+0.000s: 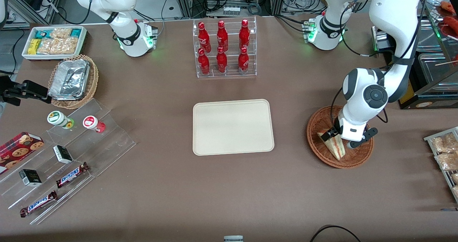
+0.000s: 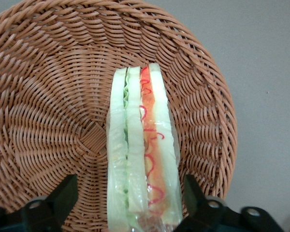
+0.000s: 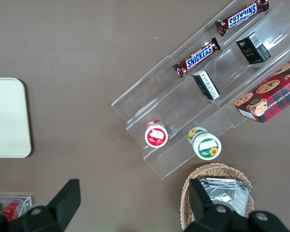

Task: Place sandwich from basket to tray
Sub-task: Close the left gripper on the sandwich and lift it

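Pale bread is seen standing on edge: the sandwich [image 2: 141,154] is propped in the basket [image 1: 318,122], near the rim closest to the front camera. It is straddled by the gripper [image 2: 130,200], fingers [image 2: 63,198] spread wide, nothing grasped. Bare brown table [image 1: 293,184] is left between basket rim and the tray [image 1: 232,126], whose surface is unoccupied.

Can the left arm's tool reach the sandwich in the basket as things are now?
Probably yes. The tool is low over the basket, its open fingers on either side of the sandwich, and nothing else lies between them.
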Robot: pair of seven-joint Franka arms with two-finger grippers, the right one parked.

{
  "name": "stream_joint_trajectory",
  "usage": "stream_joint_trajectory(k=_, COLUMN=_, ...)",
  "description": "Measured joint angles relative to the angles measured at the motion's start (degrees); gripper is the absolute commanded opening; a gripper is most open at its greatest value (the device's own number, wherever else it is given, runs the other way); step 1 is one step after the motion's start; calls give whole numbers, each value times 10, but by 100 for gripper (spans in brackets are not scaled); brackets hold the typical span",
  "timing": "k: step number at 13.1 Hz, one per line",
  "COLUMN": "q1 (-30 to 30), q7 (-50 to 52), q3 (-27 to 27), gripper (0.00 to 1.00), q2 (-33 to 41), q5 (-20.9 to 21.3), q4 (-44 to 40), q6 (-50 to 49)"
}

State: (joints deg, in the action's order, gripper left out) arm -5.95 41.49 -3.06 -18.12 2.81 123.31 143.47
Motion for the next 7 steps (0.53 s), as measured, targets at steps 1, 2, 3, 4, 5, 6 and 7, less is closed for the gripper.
stream_joint_trajectory(k=1, q1=0, q7=0, q3=0, gripper=0, q2=-3, q5=0, q4=-3, q6=1)
stream_joint_trajectory(k=2, q1=0, q7=0, q3=0, gripper=0, q2=-6, q5=1, q4=-6, q6=1)
stream_joint_trajectory(k=3, q1=0, q7=0, q3=0, gripper=0, q2=-8, q5=1, q4=-9, q6=2)
stream_joint_trajectory(k=4, q1=0, q7=0, q3=0, gripper=0, q2=-9, q5=1, q4=-12, q6=2)
stream_joint_trajectory(k=5, q1=0, q7=0, q3=0, gripper=0, q2=-9, q5=2, q4=-15, q6=2)
stream_joint_trajectory(k=6, q1=0, q7=0, q3=0, gripper=0, q2=-9, q5=2, q4=-18, q6=0)
stream_joint_trajectory(k=7, q1=0, q7=-1, q3=0, gripper=0, q2=-9, q5=6, q4=-26, q6=-9)
